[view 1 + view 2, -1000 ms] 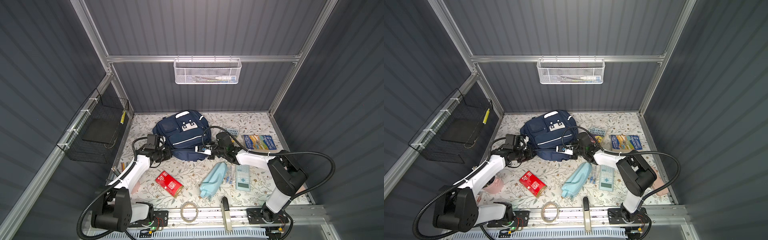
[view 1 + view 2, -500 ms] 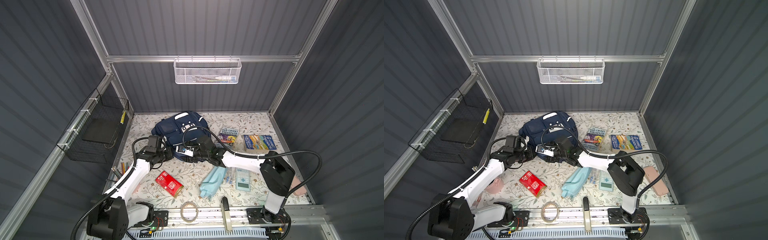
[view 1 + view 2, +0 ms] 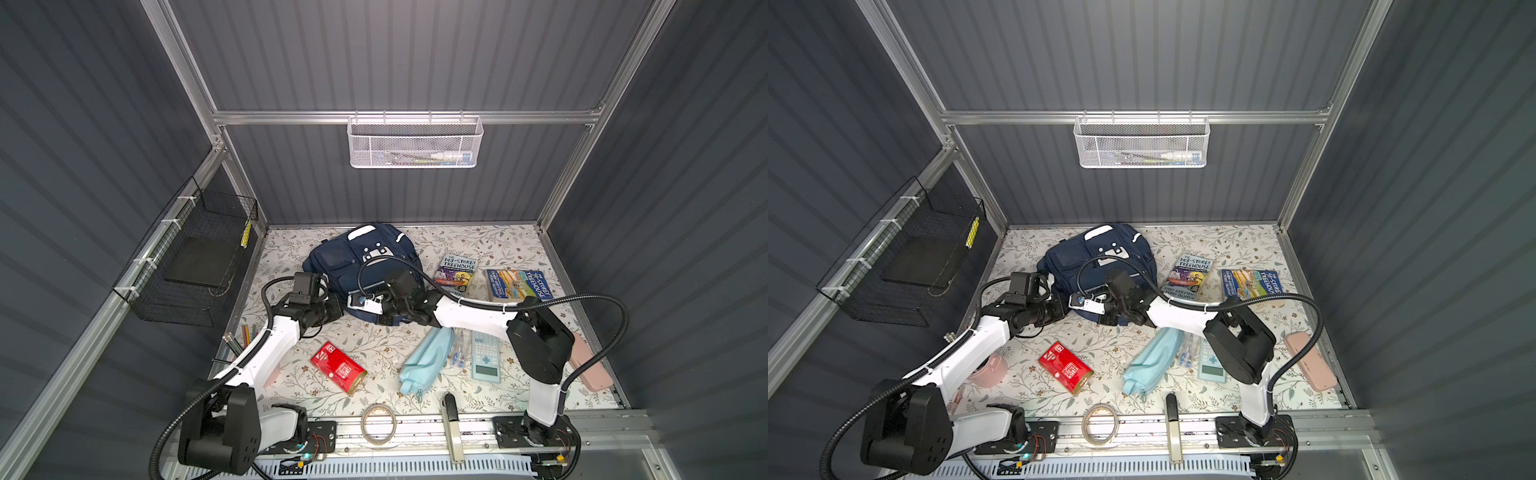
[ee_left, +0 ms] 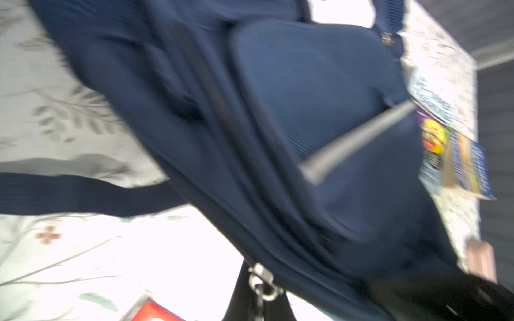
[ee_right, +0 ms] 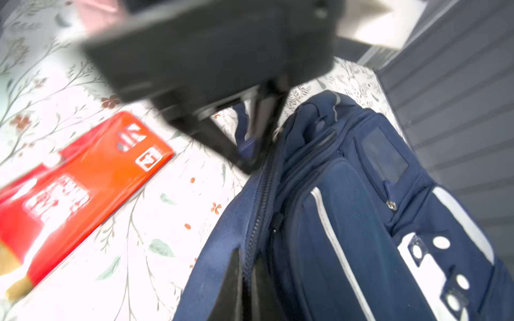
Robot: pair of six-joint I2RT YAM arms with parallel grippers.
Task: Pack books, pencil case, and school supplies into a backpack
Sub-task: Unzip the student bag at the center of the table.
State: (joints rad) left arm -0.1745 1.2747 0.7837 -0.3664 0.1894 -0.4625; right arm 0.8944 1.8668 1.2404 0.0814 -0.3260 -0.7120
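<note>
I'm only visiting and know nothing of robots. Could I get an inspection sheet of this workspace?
Surface: floral mat, flat.
Job's things: navy backpack lying at the back; Treehouse book and second book beside it; pencil case, clear packet, calculator, red pack out on the mat.
Clutter: tape roll, pink cup of pencils, pink case.
Grippers: left gripper and right gripper at the backpack's near edge, left jaws shut on the zip pull, right on the fabric by the zip.
Cables: black hoses loop off both arms, one arching over the backpack.
Surroundings: white mesh basket on back wall, black wire basket on side wall.
</note>
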